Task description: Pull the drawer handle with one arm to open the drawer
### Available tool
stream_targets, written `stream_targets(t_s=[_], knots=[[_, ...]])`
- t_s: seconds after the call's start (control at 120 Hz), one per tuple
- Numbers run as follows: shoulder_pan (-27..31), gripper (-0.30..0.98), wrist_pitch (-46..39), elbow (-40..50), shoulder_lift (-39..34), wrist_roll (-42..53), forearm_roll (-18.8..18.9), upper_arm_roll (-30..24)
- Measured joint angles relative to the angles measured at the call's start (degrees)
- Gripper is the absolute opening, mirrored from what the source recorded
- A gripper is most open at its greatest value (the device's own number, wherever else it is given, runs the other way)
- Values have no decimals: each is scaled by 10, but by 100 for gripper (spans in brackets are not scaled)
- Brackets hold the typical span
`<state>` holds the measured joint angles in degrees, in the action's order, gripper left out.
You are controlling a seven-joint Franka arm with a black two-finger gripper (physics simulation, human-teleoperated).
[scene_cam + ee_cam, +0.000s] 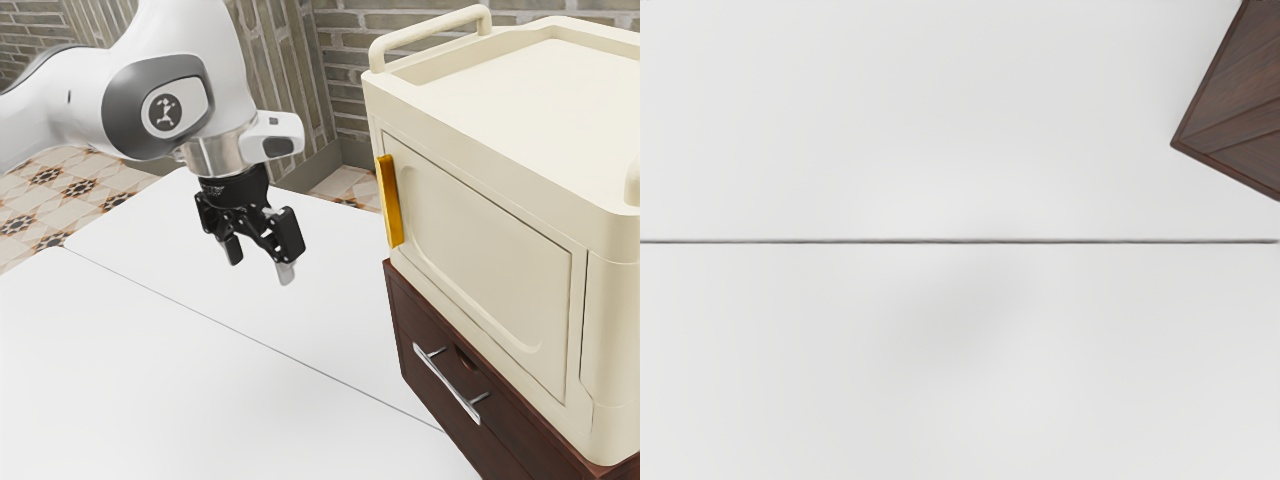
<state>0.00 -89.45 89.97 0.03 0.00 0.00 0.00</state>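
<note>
Brick wall (350, 65) behind; star-patterned tile floor (100, 190); white table (190, 380), thin dark seam across.

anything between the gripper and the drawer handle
Nothing visible stands between the gripper and the handle. The cream cabinet sits above the drawer, not across that path.

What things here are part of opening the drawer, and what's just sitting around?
For the job:
- silver bar handle
- dark wooden drawer
- pincer, open

Just there:
- cream cabinet, above the drawer
- its yellow handle
- white table
</note>
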Motion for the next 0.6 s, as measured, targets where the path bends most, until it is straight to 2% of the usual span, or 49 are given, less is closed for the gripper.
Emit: stream_targets(t_s=[0.008,0.033,0.067,0.133,0.3,0.6], knots=[[0,68,0,0,0,0,0,0],[-48,68,19,-77,2,-4,-3,48],[-86,68,42,-138,0,-10,-7,86],[-118,68,77,-187,2,-20,-12,119],[-130,67,126,-207,3,-41,-18,133],[-138,67,156,-192,-2,-68,-23,146]])
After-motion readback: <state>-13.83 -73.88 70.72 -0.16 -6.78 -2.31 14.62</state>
